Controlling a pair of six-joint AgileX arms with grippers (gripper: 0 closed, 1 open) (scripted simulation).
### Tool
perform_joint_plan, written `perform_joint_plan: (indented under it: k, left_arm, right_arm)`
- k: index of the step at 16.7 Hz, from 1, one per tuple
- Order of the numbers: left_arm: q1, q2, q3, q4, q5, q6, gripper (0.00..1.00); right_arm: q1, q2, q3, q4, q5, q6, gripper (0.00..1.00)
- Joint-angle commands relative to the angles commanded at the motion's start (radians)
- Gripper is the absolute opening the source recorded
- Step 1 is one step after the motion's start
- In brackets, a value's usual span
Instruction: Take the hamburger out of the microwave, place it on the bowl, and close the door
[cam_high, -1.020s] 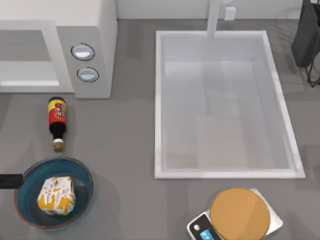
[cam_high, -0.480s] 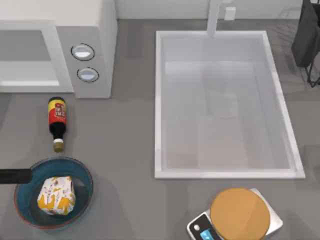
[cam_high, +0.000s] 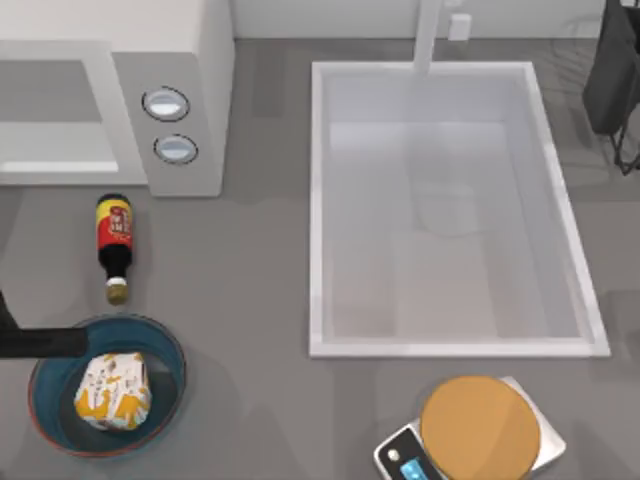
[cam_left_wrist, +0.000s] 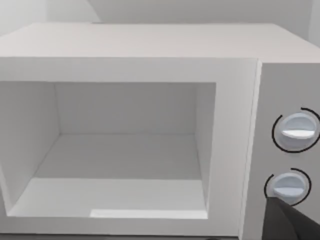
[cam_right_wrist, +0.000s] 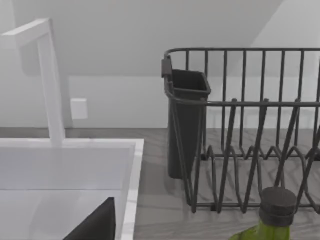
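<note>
The hamburger (cam_high: 112, 391), wrapped in white paper with orange and red print, lies inside the blue bowl (cam_high: 168, 370) at the table's front left. A dark part of my left gripper (cam_high: 60, 343) reaches in from the left edge over the bowl's far rim, just beyond the hamburger and apart from it. The white microwave (cam_high: 175, 60) stands at the back left. Its cavity (cam_left_wrist: 120, 150) is open and bare in the left wrist view, beside two round knobs (cam_left_wrist: 295, 132). The door is out of view. A dark part of my right gripper (cam_right_wrist: 95, 222) shows near the basin's back corner.
A dark sauce bottle (cam_high: 114, 240) lies between the microwave and the bowl. A big white basin (cam_high: 450, 210) with a faucet (cam_high: 428, 35) takes the middle right. A scale with a tan disc (cam_high: 478, 430) sits at the front right. A dark dish rack (cam_right_wrist: 250, 130) and a green bottle (cam_right_wrist: 270, 220) are at the back right.
The dark part of my left gripper has moved away from the front edge and farther right over the bowl's rim. The hamburger has stayed in the bowl.
</note>
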Motion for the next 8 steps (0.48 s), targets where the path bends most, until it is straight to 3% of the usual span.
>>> perform_joint_plan:
  k: [3,8]
  left_arm:
    - [-0.014,-0.021,-0.011,-0.016,-0.014,-0.001,0.0]
    - [-0.152,-0.186,-0.059,-0.124,-0.152,-0.005,0.0]
  right_arm:
    - [0.0,0.0,0.0,0.0,0.0,0.0,1.0]
    - [0.0,0.0,0.0,0.0,0.0,0.0,1.0]
